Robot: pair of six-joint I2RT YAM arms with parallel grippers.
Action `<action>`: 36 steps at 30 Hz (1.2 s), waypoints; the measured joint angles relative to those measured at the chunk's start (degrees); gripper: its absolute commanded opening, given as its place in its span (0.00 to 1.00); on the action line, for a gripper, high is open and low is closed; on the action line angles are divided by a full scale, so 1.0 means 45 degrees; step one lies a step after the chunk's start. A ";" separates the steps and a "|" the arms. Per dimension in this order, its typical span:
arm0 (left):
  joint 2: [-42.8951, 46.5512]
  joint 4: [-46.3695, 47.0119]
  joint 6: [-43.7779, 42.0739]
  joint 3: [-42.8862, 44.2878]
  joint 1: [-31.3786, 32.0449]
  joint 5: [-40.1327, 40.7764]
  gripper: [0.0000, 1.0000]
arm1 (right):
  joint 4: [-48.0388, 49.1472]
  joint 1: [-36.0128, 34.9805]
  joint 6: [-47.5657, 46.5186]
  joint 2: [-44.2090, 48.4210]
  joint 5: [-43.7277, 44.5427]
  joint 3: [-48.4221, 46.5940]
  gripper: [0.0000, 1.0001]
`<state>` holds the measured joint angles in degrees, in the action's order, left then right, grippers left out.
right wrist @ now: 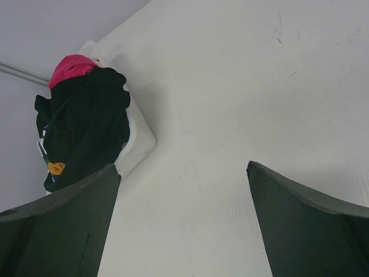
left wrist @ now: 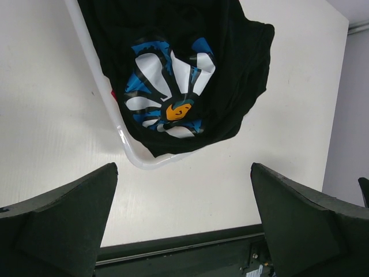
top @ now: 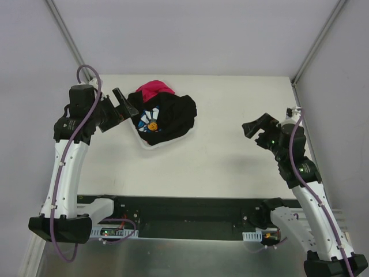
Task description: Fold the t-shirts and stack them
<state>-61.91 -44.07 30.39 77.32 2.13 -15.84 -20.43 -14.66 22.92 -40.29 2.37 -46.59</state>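
Black left end effector, fingers apart, upper left, just beside black daisy tee, heaped with pink tee in basket, upper centre. Right end effector, fingers apart, holding nothing, centre right over surface.

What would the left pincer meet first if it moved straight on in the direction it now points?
Probably the white basket rim, with the black daisy t-shirt draped over it, just ahead of the open left pincer. Depth is unclear; the cloth might come first.
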 measured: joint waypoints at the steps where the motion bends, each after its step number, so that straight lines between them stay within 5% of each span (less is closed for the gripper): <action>1: -0.0063 0.0000 0.0000 0.0000 0.0000 0.0005 0.99 | 0.0005 0.0000 0.0000 0.0000 0.0000 0.0000 0.96; 22: -0.1219 -0.0214 0.0121 -0.0369 -0.0228 0.1656 0.93 | -0.0170 0.0000 -0.0350 -0.0311 -0.0107 -0.0330 0.96; 36: -0.2487 0.1928 0.0165 -0.1841 -0.0661 0.1651 0.93 | 0.0306 0.0000 -0.1049 -0.1899 -0.1243 -0.1593 0.96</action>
<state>-73.10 -35.40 31.14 69.04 -0.84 -8.40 -19.05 -14.66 18.20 -48.84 -3.22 -53.76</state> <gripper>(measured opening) 0.926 0.958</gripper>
